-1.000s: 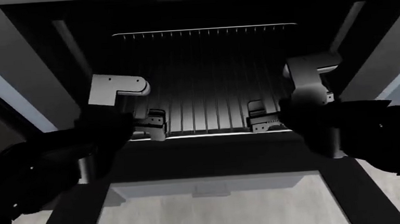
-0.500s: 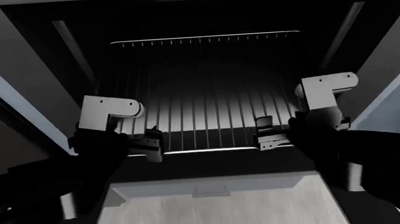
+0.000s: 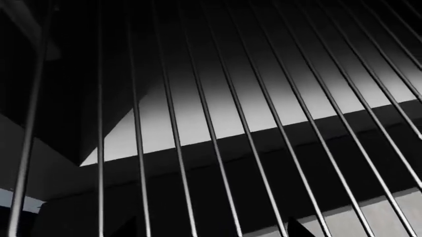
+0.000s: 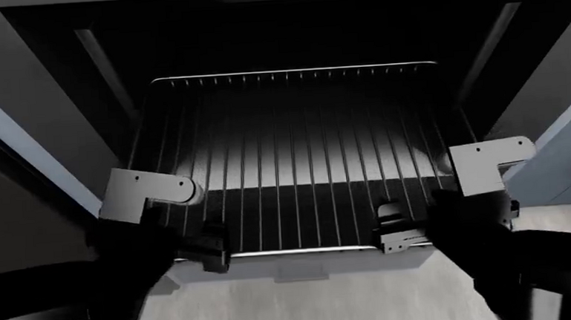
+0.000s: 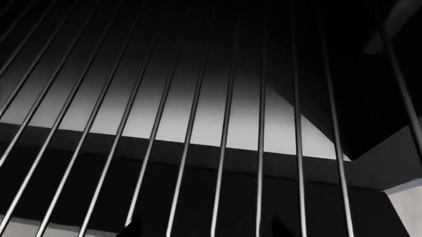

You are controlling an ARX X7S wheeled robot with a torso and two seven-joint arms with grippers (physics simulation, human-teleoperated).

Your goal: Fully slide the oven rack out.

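Note:
The oven rack point(image 4: 296, 167) is a silver wire grid that juts out of the dark oven cavity point(image 4: 288, 33), with its front rim over the inner edge of the door. My left gripper point(image 4: 210, 252) sits at the rim's left part and my right gripper point(image 4: 394, 237) at its right part. In the left wrist view the oven rack point(image 3: 214, 143) fills the frame, and the left gripper point(image 3: 214, 233) shows only two dark tips set apart with several rods between them. The right wrist view shows the same: the rods of the oven rack point(image 5: 228, 113), and the right gripper point(image 5: 204, 233) with its tips apart.
The lowered oven door point(image 4: 305, 307), flat, grey and glass-panelled, lies below the rack's front rim. Grey cabinet faces flank the cavity at the left point(image 4: 5, 110) and right point(image 4: 561, 113). Both dark forearms fill the lower corners of the head view.
The rack has slid out toward me: its front and back rims both sit lower in the head view. Both grippers have drawn back with the front rim.

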